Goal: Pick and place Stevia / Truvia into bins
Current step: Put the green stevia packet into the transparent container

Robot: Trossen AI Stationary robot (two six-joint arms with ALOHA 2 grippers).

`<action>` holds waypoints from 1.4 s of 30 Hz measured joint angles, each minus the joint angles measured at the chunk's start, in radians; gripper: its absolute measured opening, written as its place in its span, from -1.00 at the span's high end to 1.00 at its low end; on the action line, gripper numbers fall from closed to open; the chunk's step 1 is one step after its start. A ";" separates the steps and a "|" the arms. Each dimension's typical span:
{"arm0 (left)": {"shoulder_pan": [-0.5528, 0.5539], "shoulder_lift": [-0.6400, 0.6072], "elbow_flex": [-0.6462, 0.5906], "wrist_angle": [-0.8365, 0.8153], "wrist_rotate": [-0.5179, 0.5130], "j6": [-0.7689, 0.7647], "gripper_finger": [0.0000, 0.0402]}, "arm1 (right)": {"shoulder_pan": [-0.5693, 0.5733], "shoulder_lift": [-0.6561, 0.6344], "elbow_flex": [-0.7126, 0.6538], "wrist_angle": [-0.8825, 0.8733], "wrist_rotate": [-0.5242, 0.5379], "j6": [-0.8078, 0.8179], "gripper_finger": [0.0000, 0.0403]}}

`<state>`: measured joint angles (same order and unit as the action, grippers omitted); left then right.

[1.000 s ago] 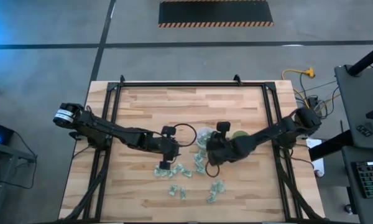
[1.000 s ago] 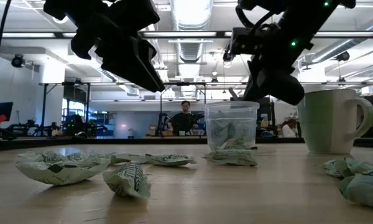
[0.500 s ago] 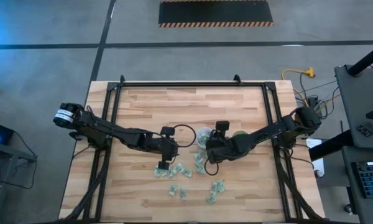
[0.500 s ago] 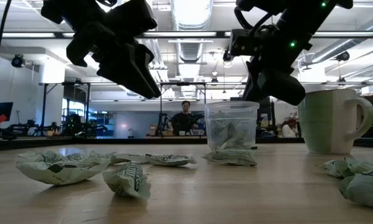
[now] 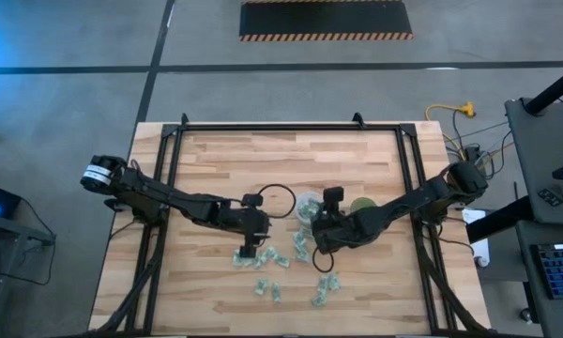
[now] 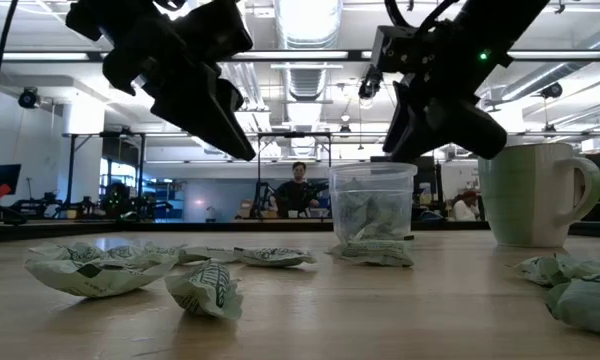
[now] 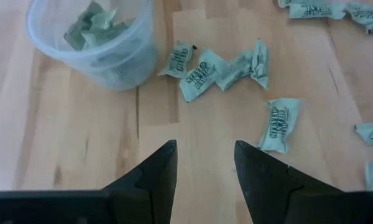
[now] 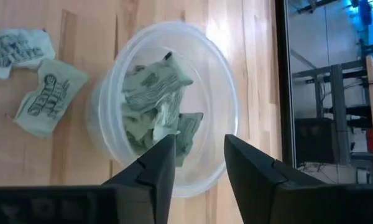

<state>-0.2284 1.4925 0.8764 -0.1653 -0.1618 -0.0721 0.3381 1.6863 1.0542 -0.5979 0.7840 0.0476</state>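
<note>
The wooden table (image 5: 225, 160) holds two cups: a clear cup (image 8: 168, 106) with several sachets inside, and a green cup (image 6: 528, 195) at its 3 o'clock. About ten loose sachets (image 7: 202, 71) lie at the clear cup's 6 o'clock. The right gripper (image 8: 193, 158) hangs above the clear cup and the left gripper (image 7: 202, 165) above the table, both spread and empty

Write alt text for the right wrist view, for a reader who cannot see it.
The right gripper, fingers open and empty, hovers over a clear plastic cup holding several pale green sachets. Two more sachets lie beside the cup on the wooden table.
</note>
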 joint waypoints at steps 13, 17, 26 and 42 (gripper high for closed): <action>-0.068 0.041 -0.002 0.036 0.112 -0.099 0.28 | 0.074 -0.018 -0.005 0.002 0.001 0.008 0.39; -0.101 0.076 -0.002 0.053 0.117 -0.132 0.28 | 0.125 -0.024 -0.005 0.003 0.001 0.005 0.38; -0.131 0.193 0.006 0.114 0.115 -0.161 0.28 | 0.200 -0.046 -0.004 0.005 0.001 -0.007 0.44; -0.130 0.255 0.006 0.074 0.100 -0.158 0.48 | 0.201 -0.060 -0.010 0.006 0.001 0.010 0.56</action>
<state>-0.3580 1.7472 0.8825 -0.0909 -0.0614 -0.2297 0.5387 1.6260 1.0438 -0.5919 0.7849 0.0574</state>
